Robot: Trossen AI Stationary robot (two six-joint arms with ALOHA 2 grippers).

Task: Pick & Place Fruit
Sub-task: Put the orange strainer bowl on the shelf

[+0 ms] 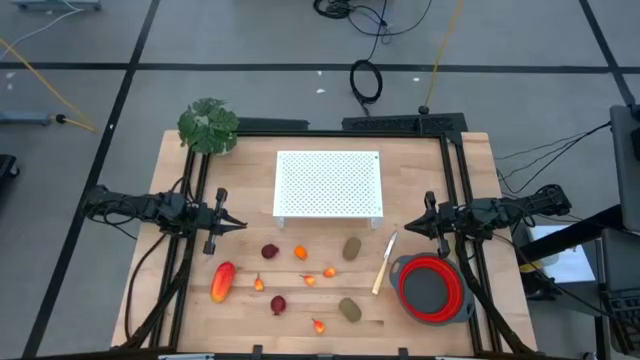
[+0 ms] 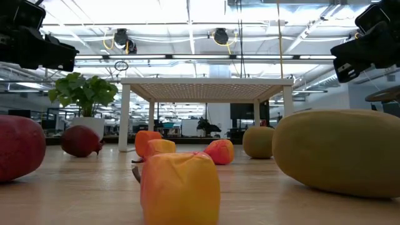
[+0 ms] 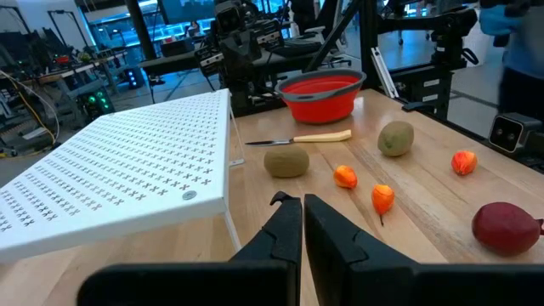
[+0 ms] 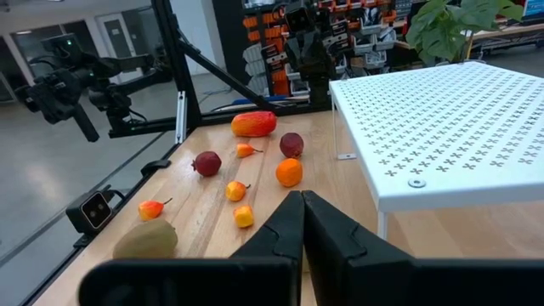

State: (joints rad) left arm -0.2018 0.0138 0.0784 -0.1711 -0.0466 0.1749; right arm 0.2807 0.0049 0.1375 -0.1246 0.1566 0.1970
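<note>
The fruit lies loose on the wooden table's near half. The elongated red-orange piece (image 1: 222, 281) is at the left. Two dark red round ones (image 1: 269, 251) (image 1: 278, 304) and two olive ovals (image 1: 352, 247) (image 1: 349, 309) rest among several tiny orange pieces (image 1: 308, 279). My left gripper (image 1: 238, 225) (image 3: 302, 204) hovers shut at the table's left and points level toward the middle. Opposite it at the right, my right gripper (image 1: 405, 228) (image 4: 300, 200) is also shut. Neither holds anything.
A red grey-rimmed bowl (image 1: 433, 289) stands at the near right, with a pale-handled knife (image 1: 383, 264) lying beside it. A white perforated rack (image 1: 329, 184) stands on legs at the table's middle back. A potted plant (image 1: 208, 126) is at the far left corner.
</note>
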